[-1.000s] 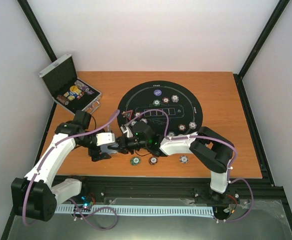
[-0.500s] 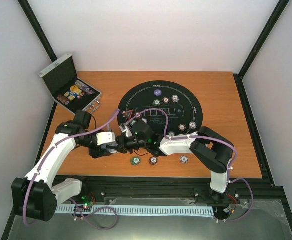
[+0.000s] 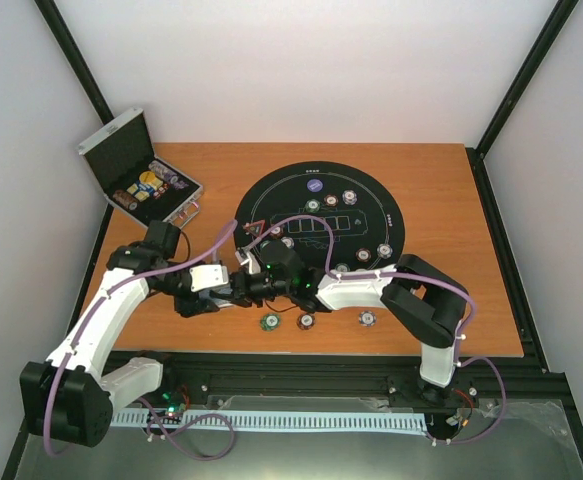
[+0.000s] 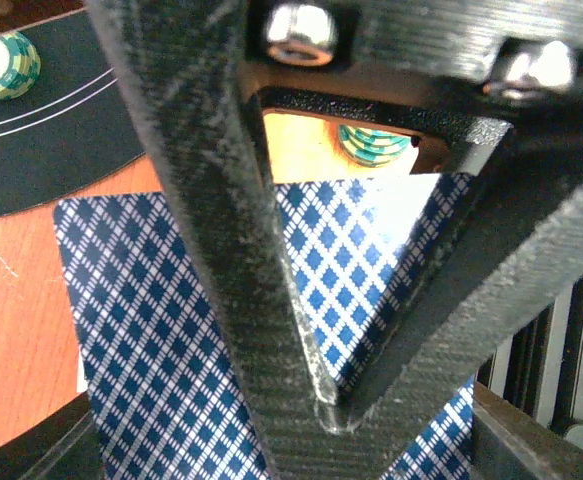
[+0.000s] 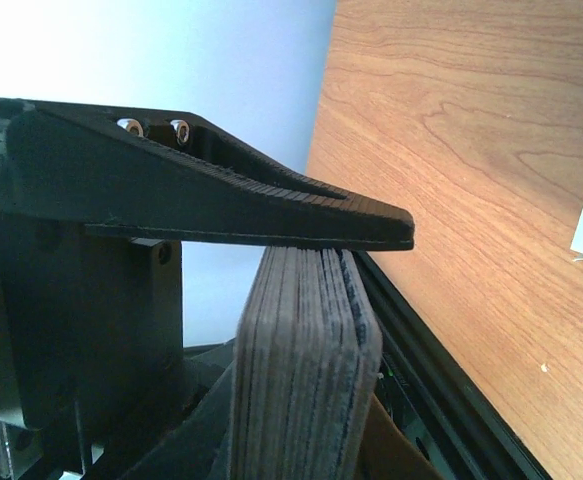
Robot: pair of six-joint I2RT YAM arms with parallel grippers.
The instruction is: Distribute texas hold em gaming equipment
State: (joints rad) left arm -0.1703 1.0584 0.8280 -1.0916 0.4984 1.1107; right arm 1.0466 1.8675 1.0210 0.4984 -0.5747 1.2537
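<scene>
L tool (image 3: 227,292) closed onto top card (image 4: 161,340) of deck (image 5: 306,370) clenched by R tool (image 3: 249,289), chips (image 3: 269,321) nearby.

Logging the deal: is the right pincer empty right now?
No: the right pincer is shut on a thick deck of cards, seen edge-on in its wrist view.

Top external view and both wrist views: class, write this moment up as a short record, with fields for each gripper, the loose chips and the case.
Right gripper: shut on the deck of cards, seen edge-on
Left gripper: at a blue-diamond-backed card; grip unclear
Chips on bare wood: three, in front of the mat
Case: open, far left corner
</scene>
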